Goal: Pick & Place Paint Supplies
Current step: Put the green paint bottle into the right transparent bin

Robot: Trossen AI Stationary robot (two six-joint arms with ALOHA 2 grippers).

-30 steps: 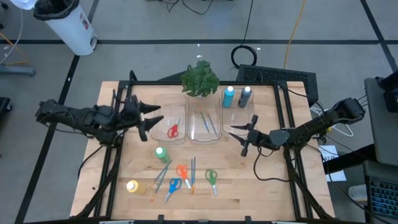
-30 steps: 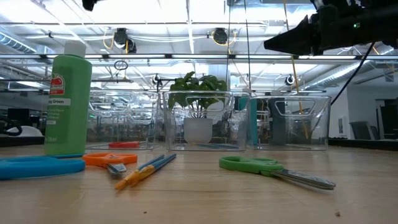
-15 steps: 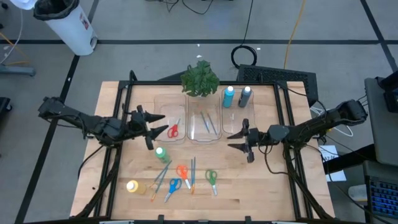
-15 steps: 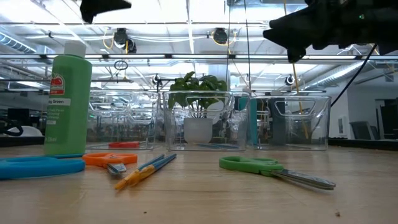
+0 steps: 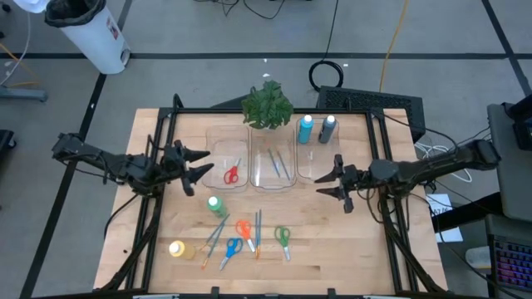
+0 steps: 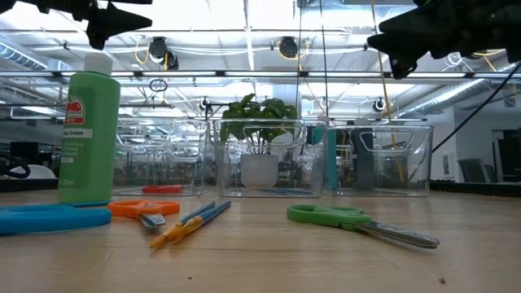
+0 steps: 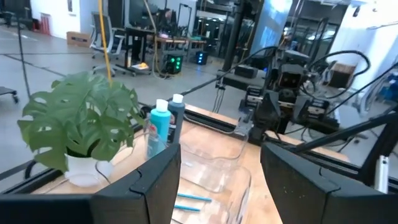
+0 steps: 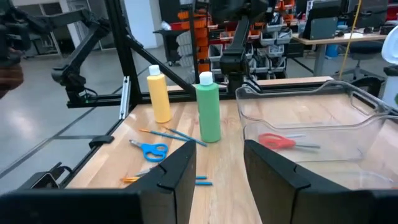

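On the near half of the table, in the high view, lie the green bottle [image 5: 214, 204], the yellow bottle [image 5: 176, 248], orange scissors [image 5: 243, 228], blue scissors [image 5: 232, 247], green scissors [image 5: 283, 237] and several thin brushes [image 5: 258, 229]. Red scissors [image 5: 232, 174] lie in the left bin and brushes [image 5: 278, 164] in the middle bin. The light blue bottle [image 5: 306, 127] and the dark bottle [image 5: 327, 128] stand at the right bin's far end. My left gripper [image 5: 202, 166] hovers open left of the left bin. My right gripper [image 5: 326, 184] hovers open at the right bin's near end.
Three clear bins [image 5: 249, 187] sit in a row across the table's middle, with a potted plant [image 5: 267, 105] behind them at the far edge. Bare wood shows on the near right part of the table [image 5: 341, 249]. Black frame rails run along both sides.
The left gripper has come down a little and the right has shifted a little toward the table's right edge. The right has turned about its wrist. Both stay open and empty, and no object has moved.
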